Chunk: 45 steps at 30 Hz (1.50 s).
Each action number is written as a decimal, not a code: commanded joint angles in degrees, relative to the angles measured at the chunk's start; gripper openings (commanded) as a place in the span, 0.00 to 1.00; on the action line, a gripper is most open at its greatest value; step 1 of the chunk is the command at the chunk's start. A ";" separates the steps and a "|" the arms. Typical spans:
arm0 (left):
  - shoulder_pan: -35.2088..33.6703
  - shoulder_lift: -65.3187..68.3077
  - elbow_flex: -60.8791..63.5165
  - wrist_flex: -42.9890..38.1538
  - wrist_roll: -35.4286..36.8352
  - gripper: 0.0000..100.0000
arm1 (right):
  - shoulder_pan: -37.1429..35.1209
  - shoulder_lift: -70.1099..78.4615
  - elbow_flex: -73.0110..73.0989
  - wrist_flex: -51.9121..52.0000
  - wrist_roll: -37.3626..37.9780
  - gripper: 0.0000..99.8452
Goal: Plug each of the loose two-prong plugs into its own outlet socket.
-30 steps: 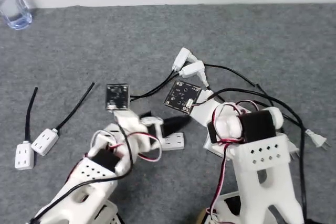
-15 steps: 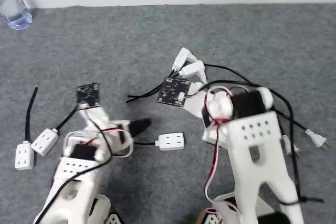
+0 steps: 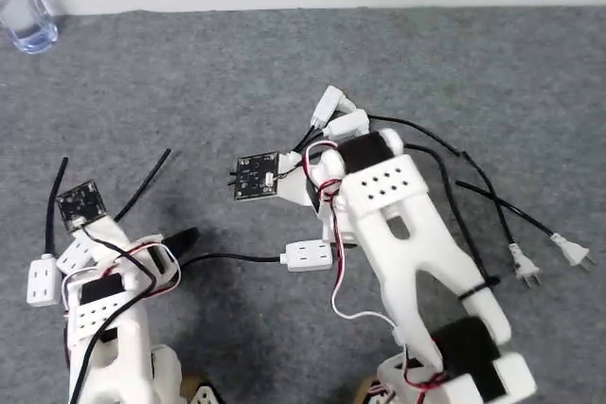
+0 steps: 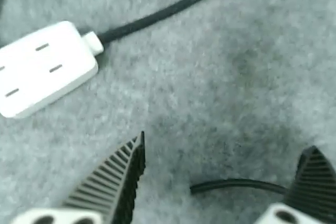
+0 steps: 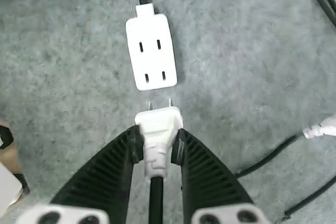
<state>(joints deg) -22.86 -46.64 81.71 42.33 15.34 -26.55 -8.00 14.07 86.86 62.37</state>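
The high camera looks down from behind the arms over the grey felt worktop (image 3: pixel 454 73). The right wrist camera points down, close, past the right gripper (image 5: pixel 157 140) and its white two-prong plug (image 5: pixel 157 121) at a white rectangular socket block (image 5: pixel 151 51), shared with the high view mid-worktop (image 3: pixel 308 254). The left wrist camera hangs even nearer the felt.

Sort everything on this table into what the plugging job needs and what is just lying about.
Belongs to the job:
- white plug, held in the right gripper
- middle outlet socket
- pair of outlet sockets near the other arm
- two loose plugs on black cables

Just lying about:
- clear container at the far corner
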 commanded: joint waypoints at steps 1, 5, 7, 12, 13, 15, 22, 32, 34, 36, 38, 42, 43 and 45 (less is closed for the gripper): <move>0.62 -0.35 -0.48 -1.76 -1.23 0.42 | -1.63 0.40 -3.69 -1.45 0.62 0.01; 0.62 -0.35 -0.48 -1.76 -1.23 0.42 | -2.07 0.57 -3.25 -1.36 2.02 0.01; 0.62 -0.35 -0.48 -1.76 -1.23 0.42 | -2.33 0.57 -3.25 -1.19 2.90 0.01; 0.53 -0.35 -0.48 -1.67 -1.23 0.42 | -4.44 0.66 -2.90 -1.01 2.55 0.01; 0.53 -0.35 -0.48 -1.67 -1.23 0.42 | -4.70 0.66 -2.20 -1.45 2.02 0.01; 0.62 -0.35 -0.48 -1.67 -1.23 0.42 | -4.97 0.66 -0.79 -1.71 1.76 0.01; 0.62 -0.35 -0.48 -1.67 -1.32 0.42 | -4.88 4.09 0.26 -2.42 1.41 0.01; 0.62 -0.35 -0.48 -1.67 -1.32 0.42 | -1.01 5.58 0.35 -4.79 1.85 0.01; 0.62 -0.35 -0.48 -1.67 -1.32 0.42 | -1.01 5.67 0.35 -4.88 1.93 0.01; 0.62 -0.35 -0.48 -1.67 -1.32 0.42 | -1.01 5.76 0.44 -4.88 2.64 0.01; 0.62 -0.35 -0.48 -1.67 -1.32 0.42 | -1.01 5.76 0.44 -4.88 2.73 0.01; 0.62 -0.35 -0.48 -1.67 -1.32 0.42 | -1.19 5.76 0.44 -4.88 2.64 0.01; 0.62 -0.35 -0.48 -1.67 -1.32 0.42 | -1.19 5.85 0.44 -4.88 2.64 0.01; 0.62 -0.35 -0.48 -1.67 -1.32 0.42 | -1.01 6.81 0.44 -4.88 2.64 0.01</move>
<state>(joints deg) -22.42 -46.64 81.71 41.89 14.64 -28.31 -1.67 14.86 82.90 64.48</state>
